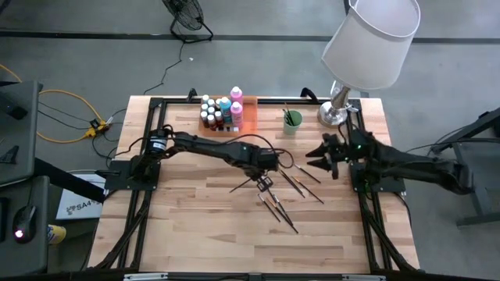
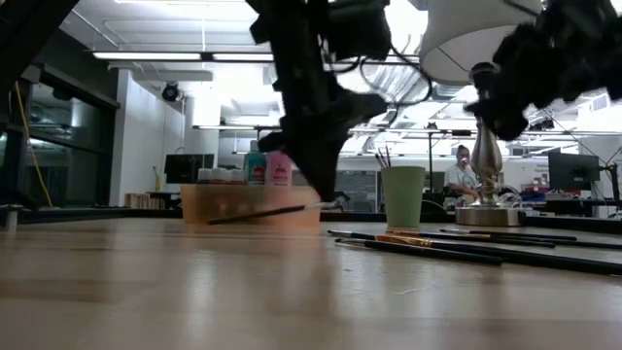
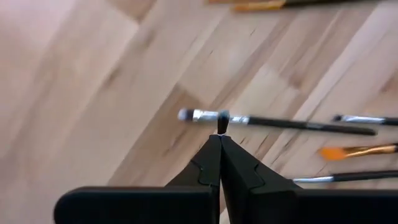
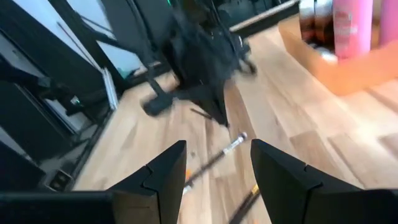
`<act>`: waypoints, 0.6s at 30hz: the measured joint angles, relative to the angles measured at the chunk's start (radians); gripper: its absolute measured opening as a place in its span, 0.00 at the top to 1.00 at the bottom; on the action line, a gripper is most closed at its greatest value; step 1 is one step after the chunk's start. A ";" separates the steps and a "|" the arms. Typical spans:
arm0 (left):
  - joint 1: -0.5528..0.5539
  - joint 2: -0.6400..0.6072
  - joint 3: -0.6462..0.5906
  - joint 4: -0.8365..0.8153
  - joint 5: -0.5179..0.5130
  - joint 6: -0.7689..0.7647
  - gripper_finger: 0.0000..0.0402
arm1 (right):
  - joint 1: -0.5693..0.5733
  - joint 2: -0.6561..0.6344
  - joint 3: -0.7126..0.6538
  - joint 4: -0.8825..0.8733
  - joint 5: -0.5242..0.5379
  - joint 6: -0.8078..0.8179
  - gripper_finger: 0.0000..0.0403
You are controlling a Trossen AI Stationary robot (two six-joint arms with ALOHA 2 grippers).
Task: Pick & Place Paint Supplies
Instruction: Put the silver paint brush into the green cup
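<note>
Left wrist view shows the left gripper (image 3: 219,138) pinched shut on a thin dark silver-ferruled paintbrush (image 3: 273,122), crosswise at its tips, lifted for carrying, while the right gripper (image 4: 217,165) moves part-open.

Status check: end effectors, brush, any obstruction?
Left end effector shut on paintbrush, lifted off table. Right end effector open, moving near lamp. Nothing blocking.
</note>
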 joint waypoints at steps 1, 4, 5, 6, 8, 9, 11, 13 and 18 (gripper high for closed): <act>0.000 0.000 0.019 -0.006 -0.006 0.013 1.00 | 0.019 0.005 -0.027 0.048 0.018 0.008 0.57; 0.000 0.000 0.084 -0.009 -0.041 0.049 1.00 | 0.075 0.022 -0.096 0.193 0.039 0.014 0.57; 0.000 0.000 0.109 -0.011 -0.054 0.066 1.00 | 0.097 0.028 -0.118 0.236 0.048 0.015 0.57; 0.000 0.000 0.132 -0.011 -0.061 0.082 1.00 | 0.117 0.036 -0.139 0.285 0.063 0.014 0.57; 0.000 0.000 0.181 -0.010 -0.081 0.118 1.00 | 0.161 0.054 -0.166 0.361 0.110 0.008 0.57; 0.000 0.000 0.200 -0.004 -0.087 0.135 1.00 | 0.183 0.063 -0.166 0.386 0.147 -0.006 0.57; 0.000 0.000 0.241 0.007 -0.107 0.169 1.00 | 0.227 0.085 -0.166 0.406 0.213 -0.037 0.57; 0.000 0.000 0.279 0.005 -0.128 0.195 1.00 | 0.267 0.118 -0.166 0.450 0.281 -0.061 0.57; 0.000 -0.001 0.331 0.013 -0.144 0.234 1.00 | 0.327 0.210 -0.166 0.636 0.444 -0.085 0.57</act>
